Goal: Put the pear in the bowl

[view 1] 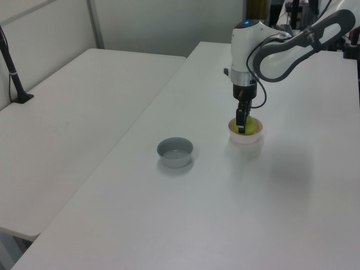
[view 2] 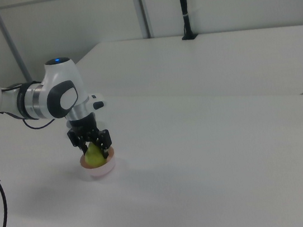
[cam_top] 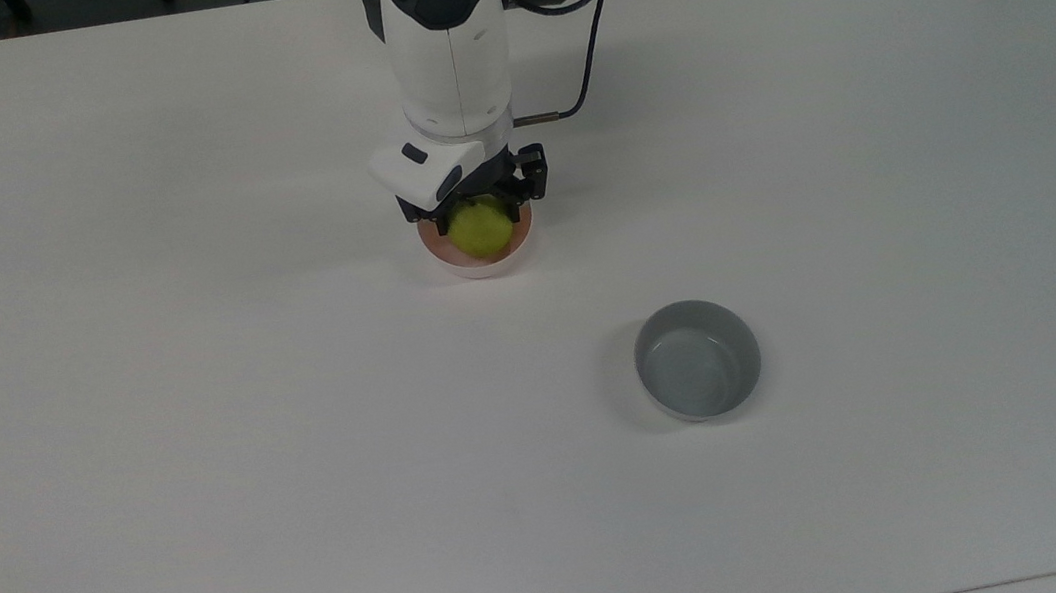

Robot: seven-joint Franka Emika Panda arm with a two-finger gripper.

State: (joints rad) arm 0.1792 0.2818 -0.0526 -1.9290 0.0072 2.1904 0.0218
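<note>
- Claw (cam_top: 478, 214) letting go of small yellow-green pear (cam_top: 479, 227), gripped from above.
- Pear low inside pale pink round plastic bowl (cam_top: 481, 260), centred; release under way.
- Grey bowl (cam_top: 698, 358) well apart on white tabletop (cam_top: 202, 427).

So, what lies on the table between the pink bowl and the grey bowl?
Nothing: in the top view the white table is bare between the pink bowl, where the gripper is letting go of the pear, and the grey bowl.

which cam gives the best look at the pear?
The top view: the pear shows from above as a round yellow-green body inside the pink bowl, with the gripper opening around it. The right view gives its tapered side profile above the rim. In the left view a finger covers much of it.
</note>
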